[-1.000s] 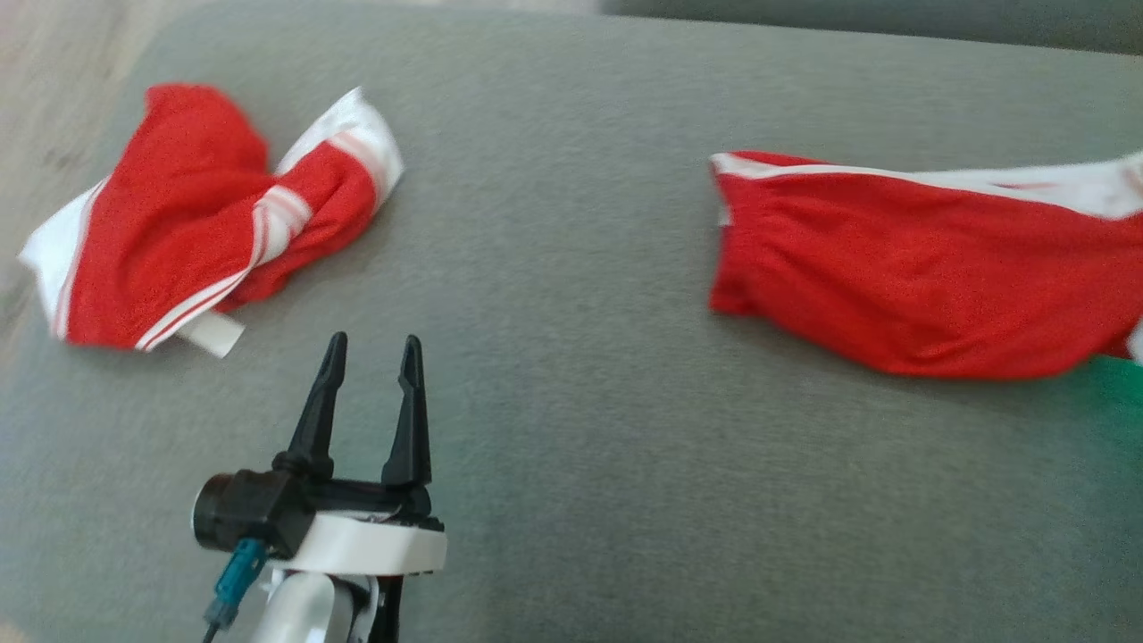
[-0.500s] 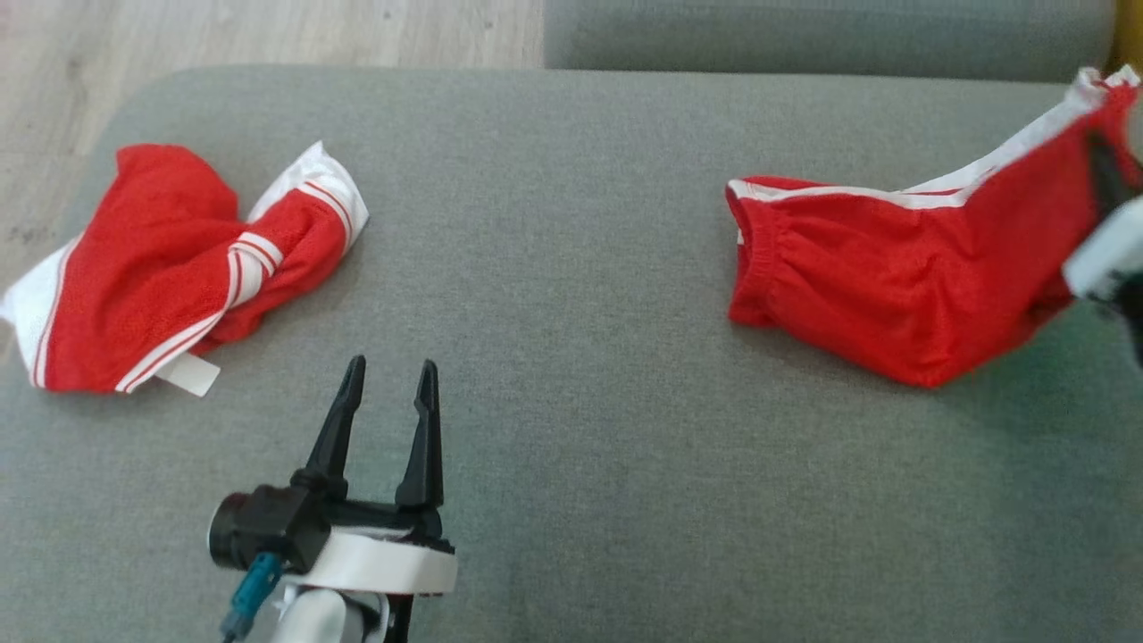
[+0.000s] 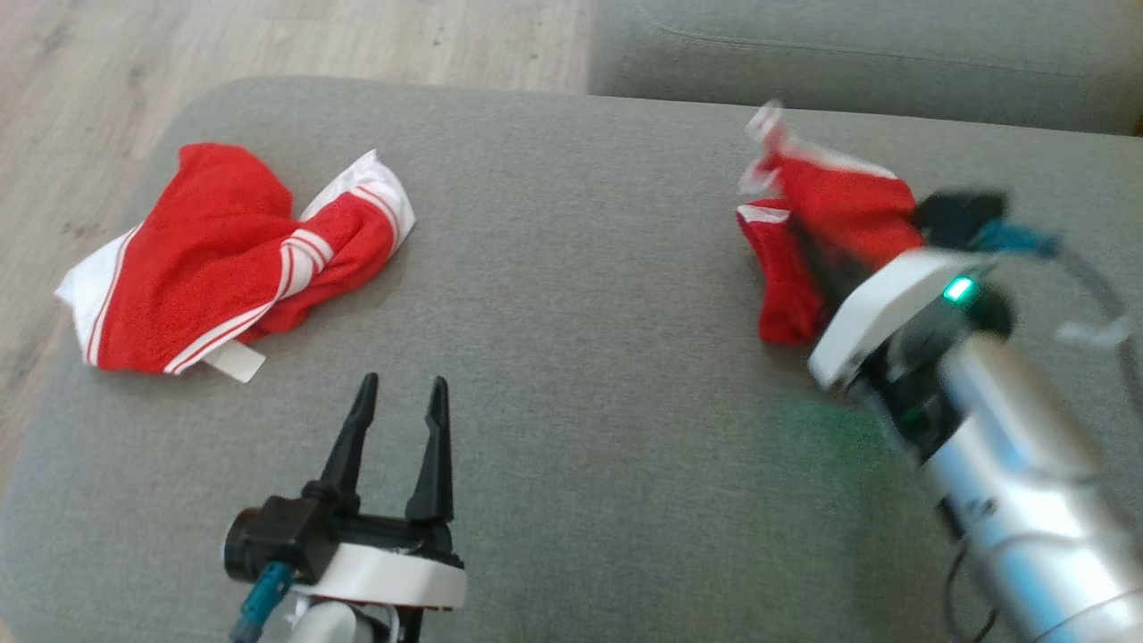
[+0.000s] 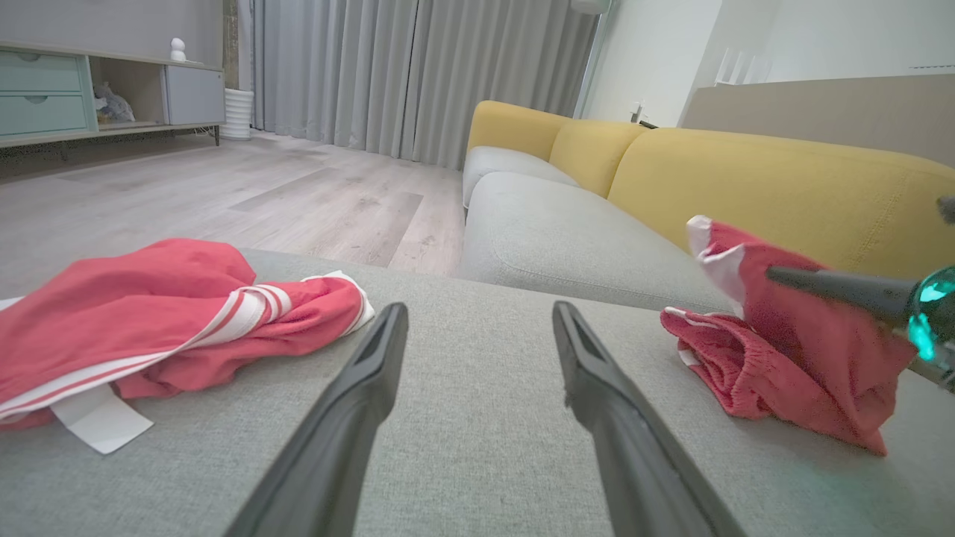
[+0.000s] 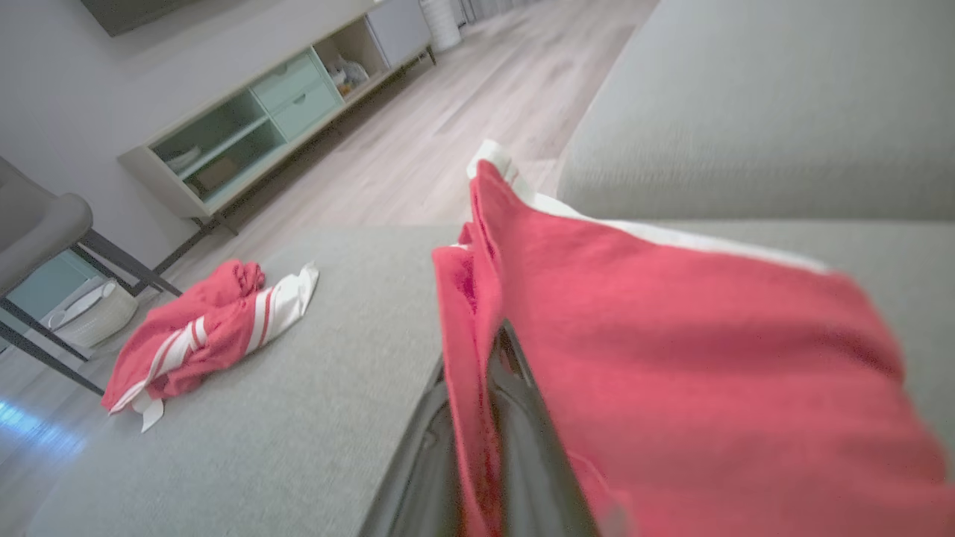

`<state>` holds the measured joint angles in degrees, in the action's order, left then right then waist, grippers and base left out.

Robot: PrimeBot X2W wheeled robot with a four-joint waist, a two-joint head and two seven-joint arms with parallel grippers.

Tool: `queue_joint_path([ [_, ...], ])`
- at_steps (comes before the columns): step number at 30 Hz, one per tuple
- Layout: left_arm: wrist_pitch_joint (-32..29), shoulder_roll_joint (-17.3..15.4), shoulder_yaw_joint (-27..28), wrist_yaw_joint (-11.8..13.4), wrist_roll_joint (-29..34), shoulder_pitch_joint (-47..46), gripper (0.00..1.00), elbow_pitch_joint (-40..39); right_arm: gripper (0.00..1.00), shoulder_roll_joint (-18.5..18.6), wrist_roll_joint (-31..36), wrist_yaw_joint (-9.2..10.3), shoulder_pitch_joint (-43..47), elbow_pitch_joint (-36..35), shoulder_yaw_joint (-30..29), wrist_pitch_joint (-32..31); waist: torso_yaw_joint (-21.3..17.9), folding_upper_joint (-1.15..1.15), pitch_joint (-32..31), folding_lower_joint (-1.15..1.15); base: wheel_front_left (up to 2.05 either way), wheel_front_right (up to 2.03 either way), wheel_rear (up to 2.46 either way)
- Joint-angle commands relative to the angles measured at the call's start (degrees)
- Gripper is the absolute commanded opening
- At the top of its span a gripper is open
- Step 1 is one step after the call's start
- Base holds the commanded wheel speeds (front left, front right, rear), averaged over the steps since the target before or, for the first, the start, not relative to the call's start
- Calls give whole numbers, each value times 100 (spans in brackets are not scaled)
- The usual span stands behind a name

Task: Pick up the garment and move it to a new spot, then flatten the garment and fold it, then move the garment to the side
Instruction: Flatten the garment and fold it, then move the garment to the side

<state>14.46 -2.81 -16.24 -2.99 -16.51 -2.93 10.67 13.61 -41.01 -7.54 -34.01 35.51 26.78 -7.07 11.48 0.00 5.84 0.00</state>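
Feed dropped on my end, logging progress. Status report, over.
Right gripper shut on red garment, one end raised, rest on grey cushion. Left gripper open, empty. Second red garment far left, clear.

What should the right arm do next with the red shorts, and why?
Probably lay the raised end over the end on the cushion to fold them, then let go. The right gripper is shut on the red shorts, and their waistband end lies on the grey cushion below the raised end. The left gripper is open and holds nothing.

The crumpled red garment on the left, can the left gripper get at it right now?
Probably yes: the left gripper is open, and only bare grey cushion lies between it and the crumpled garment.
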Motion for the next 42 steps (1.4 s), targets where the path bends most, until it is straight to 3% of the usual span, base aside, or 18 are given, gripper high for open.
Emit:
queue_joint_path([
  [1,53,-7,113,21,-30,-92,100,-155,100,-122,57,5,-22,-95,39,76,74,0,5,0,0,0,0],
  [5,53,-7,66,52,-77,-94,100,-170,100,-309,61,5,62,-117,-172,623,168,0,-13,0,0,0,0],
  [13,53,-7,226,176,-69,168,100,-238,100,160,528,5,440,-262,-1022,1896,120,0,-312,0,0,0,0],
  [20,53,-7,485,382,-39,469,100,-363,100,305,1159,5,1407,-731,-1500,2198,-81,0,-661,0,0,0,0],
  [28,53,-7,653,536,205,811,100,-551,100,-238,2213,5,3173,-1954,-2101,2205,-222,0,-910,0,0,0,0],
  [34,53,-7,708,567,350,1013,100,-562,100,-617,2703,5,3809,-2191,-2152,2206,-301,0,-1053,0,0,0,0],
  [42,53,-7,715,548,479,1139,100,-480,100,-772,2917,5,4044,-2228,-2133,2206,-327,0,-1208,0,0,0,0],
])
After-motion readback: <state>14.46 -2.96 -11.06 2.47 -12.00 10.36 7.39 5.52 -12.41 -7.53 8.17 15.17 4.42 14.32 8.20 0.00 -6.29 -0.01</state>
